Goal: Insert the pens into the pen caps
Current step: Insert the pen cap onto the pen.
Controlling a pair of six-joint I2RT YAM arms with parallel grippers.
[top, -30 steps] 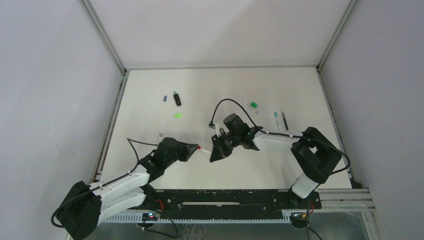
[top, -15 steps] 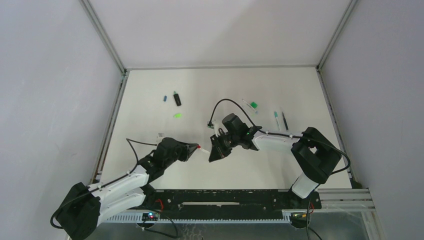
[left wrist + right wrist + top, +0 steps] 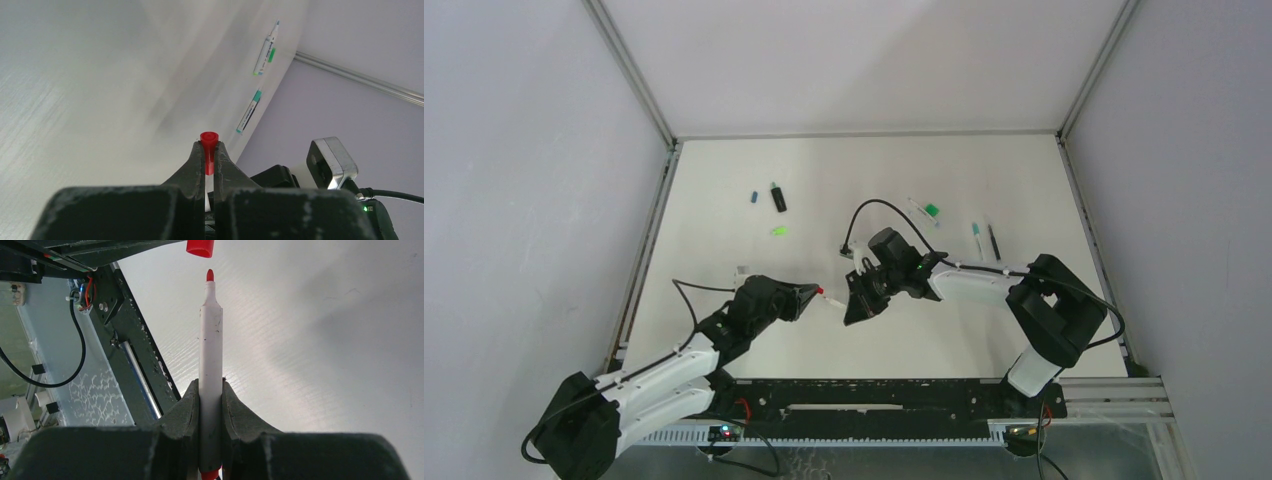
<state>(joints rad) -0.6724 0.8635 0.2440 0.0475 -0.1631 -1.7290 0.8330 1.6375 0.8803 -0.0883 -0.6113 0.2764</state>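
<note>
You've got R tool (image 3: 210, 390) clamped on the red-tip pen (image 3: 210, 335), L tool (image 3: 209, 151) clamped on the red cap (image 3: 209, 137), mid-air over the table (image 3: 984, 170); nib points at cap mouth, just short, slightly off-axis.

- Overhead view: bright, even, diffuse light from above on the white table (image 3: 724, 180); faint, soft-edged shadows only.
- Sharp from edge to edge there, yet too far off for fine detail on small things.
- Left wrist view: crisp on the red cap (image 3: 209, 138); slightly soft on the green-banded pen (image 3: 266, 48) and the teal-ended pen (image 3: 249, 112) far behind.
- Same view: broad grey shadow streaks slanting over the table, blurred at their edges.
- Right wrist view: sharp on the white pen (image 3: 210, 365), scuffs legible; wide soft shadow over the table at right.
- Near-black, underexposed foreground in both wrist views; cool bluish cast at left in the right one.
</note>
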